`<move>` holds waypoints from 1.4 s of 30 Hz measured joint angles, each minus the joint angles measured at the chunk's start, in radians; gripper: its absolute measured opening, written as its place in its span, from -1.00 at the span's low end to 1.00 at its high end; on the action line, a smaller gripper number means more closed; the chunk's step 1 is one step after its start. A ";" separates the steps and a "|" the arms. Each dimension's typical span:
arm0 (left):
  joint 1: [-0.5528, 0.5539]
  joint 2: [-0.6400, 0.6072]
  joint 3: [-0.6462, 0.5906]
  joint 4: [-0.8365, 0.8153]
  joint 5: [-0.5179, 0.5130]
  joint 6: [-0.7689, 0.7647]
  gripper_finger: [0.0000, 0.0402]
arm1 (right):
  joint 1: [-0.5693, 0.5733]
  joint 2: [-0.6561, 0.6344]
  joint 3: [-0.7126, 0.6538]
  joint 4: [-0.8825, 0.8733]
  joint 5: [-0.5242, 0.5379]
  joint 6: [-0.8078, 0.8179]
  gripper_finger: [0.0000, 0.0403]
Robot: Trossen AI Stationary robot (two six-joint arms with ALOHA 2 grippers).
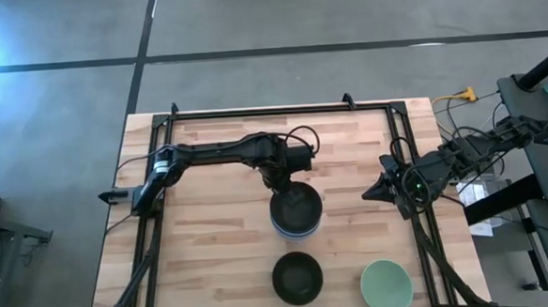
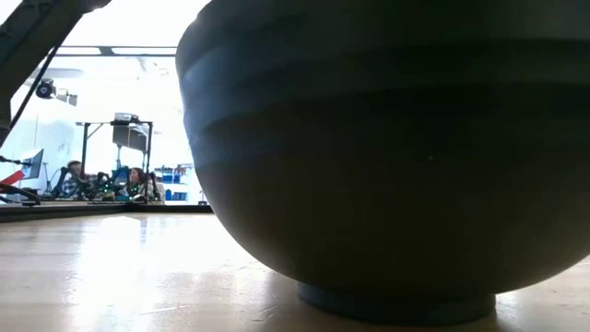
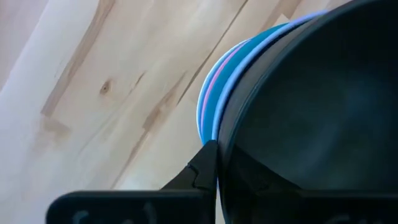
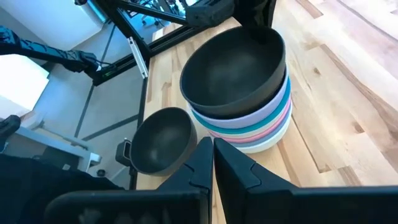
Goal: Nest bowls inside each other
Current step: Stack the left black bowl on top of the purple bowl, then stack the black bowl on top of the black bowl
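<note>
I see my left gripper (image 1: 283,184) over the middle of the table (image 1: 212,232), at the far rim of a black bowl (image 1: 296,209). Its fingers are pinched on that rim, one inside and one outside. This black bowl sits on top of a stack of bowls (image 4: 249,121). Under it I can see lavender, blue, pink, teal and white rims, one inside the next.

A second black bowl (image 1: 296,276) stands alone near the front edge, close to the stack but not touching it. A pale green bowl (image 1: 386,286) stands beside it, toward the right front corner.

My right gripper (image 1: 368,195) waits at the right side of the table, well apart from the bowls. Its fingers are squeezed together with nothing between them.
</note>
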 joint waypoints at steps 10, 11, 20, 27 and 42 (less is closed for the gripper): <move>-0.002 0.000 0.000 0.001 0.005 0.058 -0.47 | 0.000 0.000 0.000 0.010 0.000 0.008 -0.96; -0.002 -0.001 0.000 0.001 0.004 0.058 -0.40 | 0.000 0.000 0.000 0.010 0.000 0.012 -0.96; -0.002 -0.037 0.010 -0.022 -0.088 0.058 0.01 | 0.000 0.000 0.000 0.033 0.000 0.019 -0.96; -0.034 -0.130 0.001 -0.092 -0.091 0.023 0.03 | 0.000 0.000 0.000 0.036 0.000 0.055 -0.96; -0.357 -0.198 -0.027 -0.085 -0.294 -0.154 -0.01 | 0.024 0.058 0.000 0.036 0.000 0.036 -0.96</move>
